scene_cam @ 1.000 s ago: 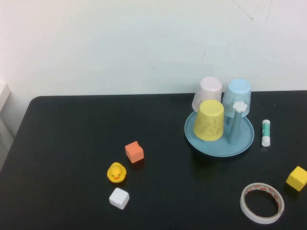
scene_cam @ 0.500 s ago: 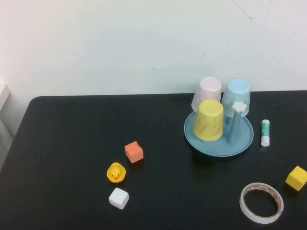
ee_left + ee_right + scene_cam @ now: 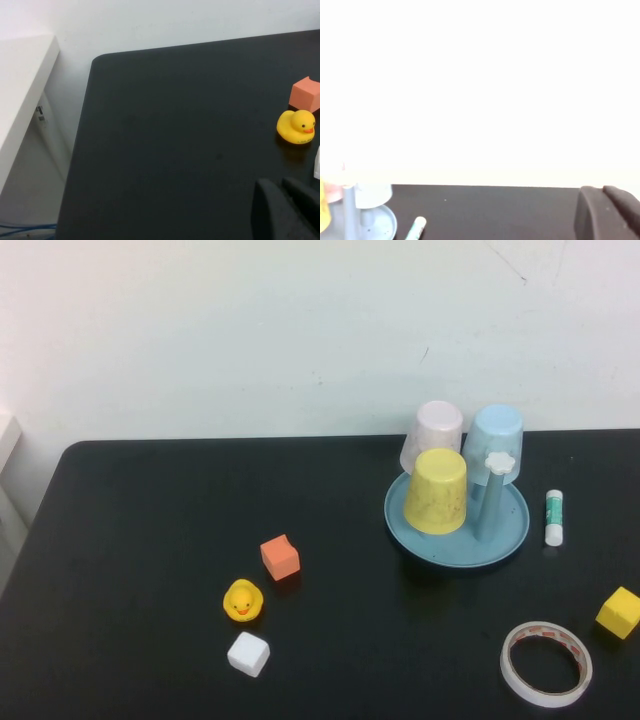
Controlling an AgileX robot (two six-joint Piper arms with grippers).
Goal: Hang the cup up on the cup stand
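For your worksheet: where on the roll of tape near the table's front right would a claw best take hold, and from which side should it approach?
The tape roll lies flat with its hole facing up, so come from straight above and pinch one section of the ring wall, one finger inside the hole and one outside. The near or left section looks freest, away from the yellow cube. Both claws are out of the high view; the right claw and left claw show only in the wrist views.

Even, diffuse light; soft short shadows on matte tabletop (image 3: 150,540). Right wrist view: wall blown out white. Focus slightly soft.
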